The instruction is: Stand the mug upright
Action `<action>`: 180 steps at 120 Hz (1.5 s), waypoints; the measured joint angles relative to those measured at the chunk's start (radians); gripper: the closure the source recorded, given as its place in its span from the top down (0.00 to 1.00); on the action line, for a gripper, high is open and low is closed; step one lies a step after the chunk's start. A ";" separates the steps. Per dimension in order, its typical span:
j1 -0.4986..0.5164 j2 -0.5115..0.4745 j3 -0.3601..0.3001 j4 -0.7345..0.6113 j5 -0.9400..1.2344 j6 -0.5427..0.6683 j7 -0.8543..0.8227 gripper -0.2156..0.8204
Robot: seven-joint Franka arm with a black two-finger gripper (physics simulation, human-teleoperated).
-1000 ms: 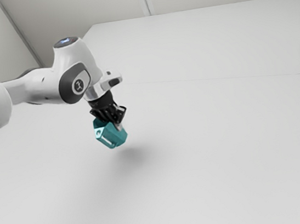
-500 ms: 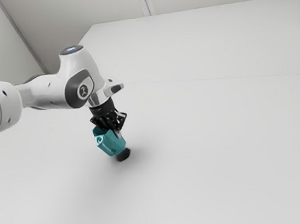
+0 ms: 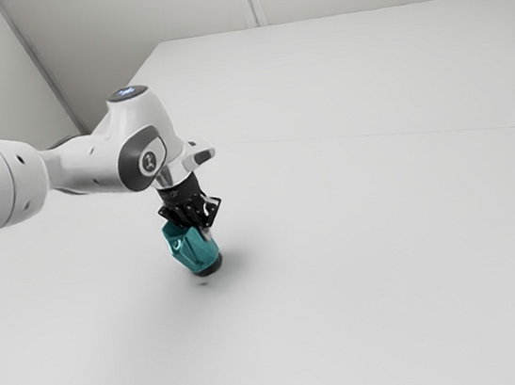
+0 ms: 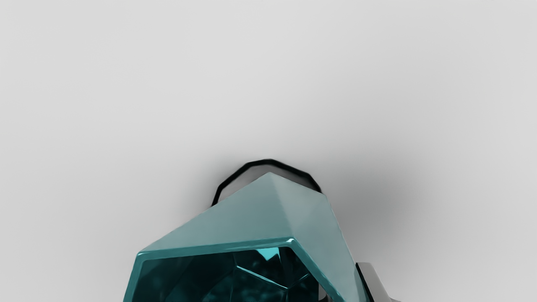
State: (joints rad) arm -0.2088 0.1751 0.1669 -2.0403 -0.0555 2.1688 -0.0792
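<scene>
The gripper (image 3: 205,230) is shut on the wall of the teal faceted mug (image 3: 194,249) in the exterior view. The mug leans, its open end up toward the exterior view's left and its base lower, toward the right. Whether the base touches the table is unclear. In the wrist view, the gripper (image 4: 345,288) has one finger outside the wall and a bit of the other visible inside the opening. The mug (image 4: 235,222) shows its rim and dark interior there. Its handle cannot be made out clearly.
A dark rounded shadow (image 3: 211,268) lies just under the mug's base, and appears as a black-edged arc (image 4: 268,161) beyond the mug in the wrist view. The pale table (image 3: 370,254) spreads around, with a large white panel (image 3: 337,77) behind.
My hand has come down with the mug, slightly toward the exterior view's right at the end. The dark shadow under the mug has come into view, and the mug now overlaps it more.
</scene>
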 joint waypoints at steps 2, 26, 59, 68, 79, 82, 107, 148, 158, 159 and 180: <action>0.000 0.002 0.000 0.000 -0.001 0.001 0.000 0.06; 0.001 0.010 0.000 0.001 -0.015 0.010 -0.002 0.06; 0.008 0.018 0.000 0.000 -0.034 0.025 0.002 0.16; 0.008 0.011 0.000 0.000 -0.036 0.027 0.003 0.18; 0.007 -0.005 0.000 0.001 -0.037 0.028 0.005 0.24; 0.006 -0.010 0.001 0.001 -0.037 0.028 0.005 0.27; 0.002 -0.038 0.001 0.007 -0.036 0.027 0.008 0.41; 0.001 -0.117 0.002 0.056 -0.024 0.001 0.023 0.55; 0.006 -0.137 0.002 0.078 -0.023 -0.010 0.040 0.61; 0.006 -0.140 0.002 0.080 -0.023 -0.011 0.042 0.62; 0.021 -0.181 0.006 0.176 0.016 -0.071 0.095 0.70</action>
State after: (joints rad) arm -0.1877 -0.0063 0.1731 -1.8640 -0.0391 2.0983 0.0157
